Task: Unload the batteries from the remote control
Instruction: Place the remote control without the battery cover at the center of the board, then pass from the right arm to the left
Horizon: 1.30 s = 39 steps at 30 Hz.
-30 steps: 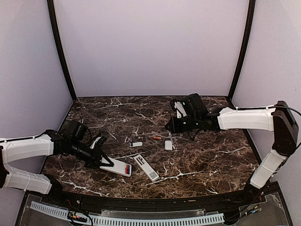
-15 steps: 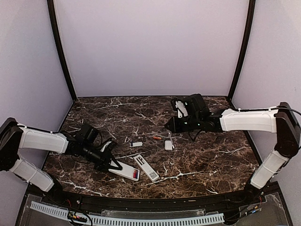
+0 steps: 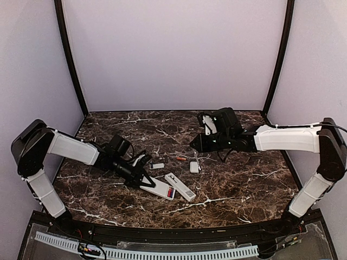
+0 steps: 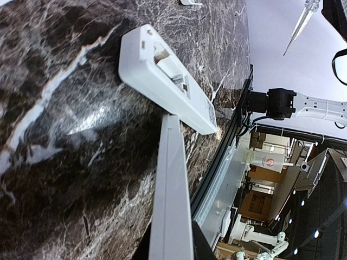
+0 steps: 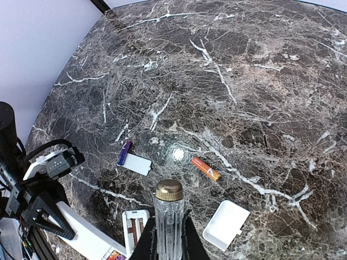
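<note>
Remote 1 point(image 3: 160, 189) sits clamped in left claw point(image 3: 145, 182), remote 2 point(image 3: 180, 186) just beside; right claw point(image 3: 194, 144) pinches 1 tool point(image 5: 169, 208), with 1 orange battery point(image 5: 206, 168) and 1 purple battery point(image 5: 124, 153) ahead.

White-shelled arms point(image 3: 69, 147), black joints point(image 3: 33, 142), black left claw point(image 3: 145, 183) and right claw point(image 3: 193, 145)

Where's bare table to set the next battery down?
Free: the table right of the right cover, and the back-left corner. Crowded: centre-front, with left remote, right remote, left cover, orange battery.

Glossy marble table point(image 3: 244, 179); remote point(image 4: 171, 179) likely matt plastic.
</note>
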Each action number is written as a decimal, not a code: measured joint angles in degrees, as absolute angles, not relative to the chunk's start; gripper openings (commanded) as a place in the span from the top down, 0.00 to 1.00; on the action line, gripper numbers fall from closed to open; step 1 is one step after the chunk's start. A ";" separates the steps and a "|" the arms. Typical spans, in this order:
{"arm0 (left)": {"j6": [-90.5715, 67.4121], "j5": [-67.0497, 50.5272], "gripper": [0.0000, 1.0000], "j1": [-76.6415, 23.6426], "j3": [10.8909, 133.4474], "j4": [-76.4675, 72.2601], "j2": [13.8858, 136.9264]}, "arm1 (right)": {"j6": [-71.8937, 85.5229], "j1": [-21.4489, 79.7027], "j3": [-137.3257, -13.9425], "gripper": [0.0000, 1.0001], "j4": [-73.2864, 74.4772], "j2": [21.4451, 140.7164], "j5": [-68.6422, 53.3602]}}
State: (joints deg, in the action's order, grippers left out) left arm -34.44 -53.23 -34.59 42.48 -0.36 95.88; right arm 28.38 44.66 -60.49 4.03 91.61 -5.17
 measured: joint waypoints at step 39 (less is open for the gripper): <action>-30.33 -23.22 0.15 -35.94 47.05 -2.13 69.91 | 31.51 45.04 -48.84 1.00 -22.39 79.72 -13.89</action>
